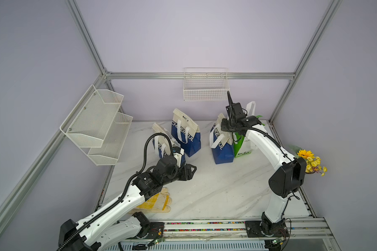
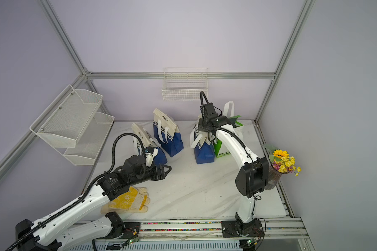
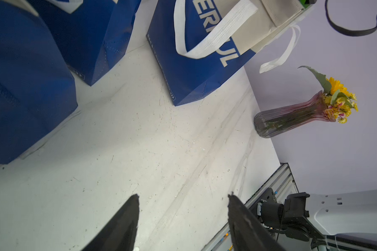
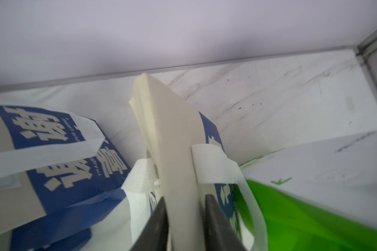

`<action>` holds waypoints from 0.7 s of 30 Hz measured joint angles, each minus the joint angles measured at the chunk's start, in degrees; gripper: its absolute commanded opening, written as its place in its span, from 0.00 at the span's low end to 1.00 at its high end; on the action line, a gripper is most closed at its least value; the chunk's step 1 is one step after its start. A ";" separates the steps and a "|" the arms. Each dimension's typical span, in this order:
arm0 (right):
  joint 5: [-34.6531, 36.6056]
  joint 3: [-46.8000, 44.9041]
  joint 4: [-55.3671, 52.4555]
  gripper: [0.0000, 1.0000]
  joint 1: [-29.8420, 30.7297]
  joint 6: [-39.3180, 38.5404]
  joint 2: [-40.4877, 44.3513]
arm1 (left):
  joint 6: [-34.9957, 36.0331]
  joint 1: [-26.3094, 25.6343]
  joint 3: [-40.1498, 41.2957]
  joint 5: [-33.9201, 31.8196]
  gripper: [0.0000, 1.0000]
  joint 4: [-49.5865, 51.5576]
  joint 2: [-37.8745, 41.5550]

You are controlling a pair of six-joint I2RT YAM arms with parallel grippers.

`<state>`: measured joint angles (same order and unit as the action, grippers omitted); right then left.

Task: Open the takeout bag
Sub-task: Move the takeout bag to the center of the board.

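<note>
The blue-and-cream non-woven takeout bag stands upright on the white marbled tabletop, toward its far right side. It touches a green-and-white bag on its right. Its long axis is vertical. The pinched cream top fold forms a ridge running front to back, toward the rear wall. The printed blue face looks toward the middle of the tabletop, with a white strap handle drooping over it.

The right gripper reaches down onto that ridge, its jaws clamped on the cream fold, which fills the gap between them. The left gripper hangs well above bare tabletop with jaws apart, holding nothing, near a second blue-and-cream bag. A third such bag stands behind it.
</note>
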<state>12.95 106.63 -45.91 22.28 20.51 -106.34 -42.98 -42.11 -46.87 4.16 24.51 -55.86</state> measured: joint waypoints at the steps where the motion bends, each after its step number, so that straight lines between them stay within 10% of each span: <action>1: -0.24 -0.09 0.17 0.02 0.02 0.20 -0.07 | -0.07 0.00 0.00 0.00 0.61 -0.04 -0.28; 21: -3.78 -21.88 -0.44 0.00 21.90 -0.42 28.06 | -2.99 0.48 -4.02 5.03 0.48 -10.10 -0.70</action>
<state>9.17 84.75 -46.35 44.18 20.10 -78.28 -45.98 -41.63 -50.89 9.19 14.41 -56.55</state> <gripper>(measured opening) 0.067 0.473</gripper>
